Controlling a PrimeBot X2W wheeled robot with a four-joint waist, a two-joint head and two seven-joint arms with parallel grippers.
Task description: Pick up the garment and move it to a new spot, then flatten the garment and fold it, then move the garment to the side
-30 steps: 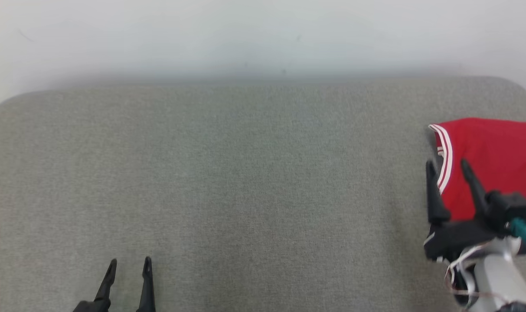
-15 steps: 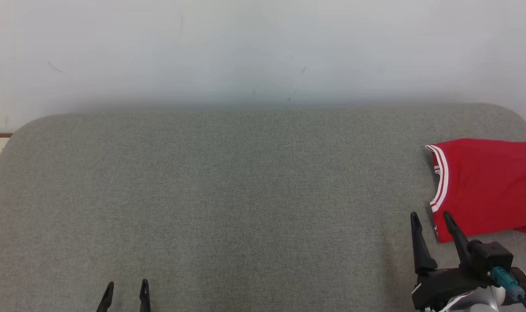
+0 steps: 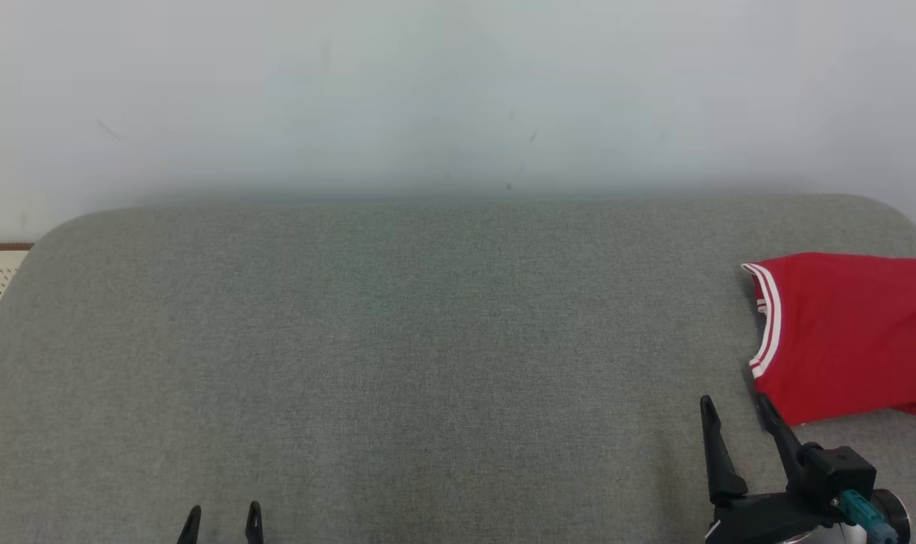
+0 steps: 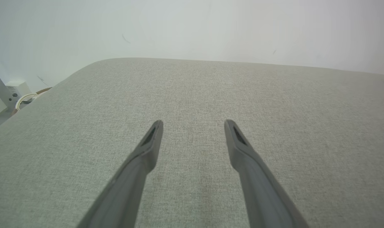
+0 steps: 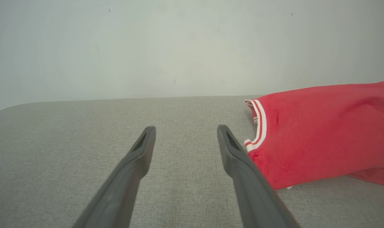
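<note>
Red garment (image 3: pixel 850 340) folded, white-striped trim

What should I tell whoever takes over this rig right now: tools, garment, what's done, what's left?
Left tool: open, empty, over the near edge of the grey padded surface.
Right tool: open, empty, beside the near left corner of the red garment.
The garment lies at the surface's right side, apparently folded.
Done, it seems: pick-up, flattening, folding, move aside.
Left: probably nothing; check the fold.
</note>
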